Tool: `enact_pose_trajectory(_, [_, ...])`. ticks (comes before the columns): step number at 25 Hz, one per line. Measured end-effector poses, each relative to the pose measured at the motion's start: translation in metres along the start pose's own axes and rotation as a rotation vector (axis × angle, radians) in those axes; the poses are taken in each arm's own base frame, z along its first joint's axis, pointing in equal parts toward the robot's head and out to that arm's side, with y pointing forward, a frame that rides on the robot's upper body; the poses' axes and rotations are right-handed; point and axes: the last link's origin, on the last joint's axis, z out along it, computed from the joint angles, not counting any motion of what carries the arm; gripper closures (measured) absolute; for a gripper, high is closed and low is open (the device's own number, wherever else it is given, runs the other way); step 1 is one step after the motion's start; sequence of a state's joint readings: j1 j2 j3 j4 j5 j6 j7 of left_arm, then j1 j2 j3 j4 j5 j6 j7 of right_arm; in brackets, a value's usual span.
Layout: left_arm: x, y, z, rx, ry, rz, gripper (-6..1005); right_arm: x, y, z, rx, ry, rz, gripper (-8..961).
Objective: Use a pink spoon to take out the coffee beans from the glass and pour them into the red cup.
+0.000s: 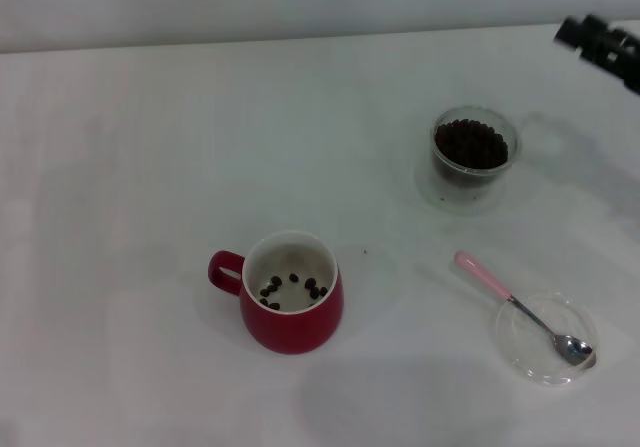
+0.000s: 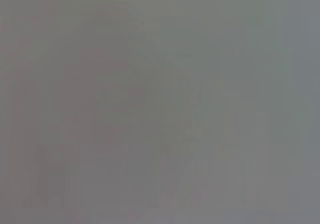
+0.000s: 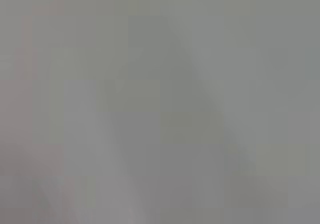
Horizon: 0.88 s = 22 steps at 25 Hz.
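- Altogether, the head view showed one white table (image 1: 150,167) holding four separate items: one mug, one tumbler, one spoon and one flat dish.
- One red cup (image 1: 291,294) stood near the middle, toward the front, its loop handle pointing to the robot's left; its cream inside held about seven loose beans.
- One glass (image 1: 473,155) stood farther back on the robot's right, well apart from the mug, with a heap of coffee beans (image 1: 470,144) inside, too many and too tightly packed to count.
- One pink spoon (image 1: 523,307) lay on the robot's right, in front of the tumbler; its metal bowl rested inside one clear round dish (image 1: 548,338) while the pink handle stuck out over the rim toward the back and left.
- One dark piece of the right gripper (image 1: 602,47) showed at the far right corner, behind the tumbler and apart from it; it was cut off by the edge, so I could not tell whether its fingers were apart or together, and it held nothing that could be seen.
- The left gripper was out of the head view.
- Both wrist views showed only a plain grey blur, with nothing to make out.
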<state>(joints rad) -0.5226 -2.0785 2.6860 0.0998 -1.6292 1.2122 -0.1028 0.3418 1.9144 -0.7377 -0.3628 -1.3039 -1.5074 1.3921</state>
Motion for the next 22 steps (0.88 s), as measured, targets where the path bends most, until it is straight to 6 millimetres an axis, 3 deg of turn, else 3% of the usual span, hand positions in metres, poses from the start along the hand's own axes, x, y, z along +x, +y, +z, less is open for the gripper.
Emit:
enact_pose_trajectory(2, [0.0, 0.001, 0.001, -0.002, 0.001, 0.0, 199, 0.0, -0.008, 0.0, 0.098, -0.096, -0.066, 76])
enact_pose_trajectory(3, [0.001, 0.001, 0.001, -0.002, 0.002, 0.0, 199, -0.001, -0.015, -0.004, 0.207, -0.213, -0.16, 76])
enact_pose_trajectory(8, [0.002, 0.002, 0.003, -0.006, 0.005, -0.001, 199, -0.002, -0.023, -0.003, 0.437, -0.412, -0.367, 77])
enact_pose_trajectory(13, [0.002, 0.003, 0.004, -0.005, 0.006, -0.001, 199, 0.001, -0.036, -0.002, 0.605, -0.414, -0.433, 78])
enact_pose_trajectory(22, [0.002, 0.006, 0.011, 0.005, -0.006, -0.015, 199, 0.015, -0.061, 0.015, 0.772, -0.191, -0.519, 80])
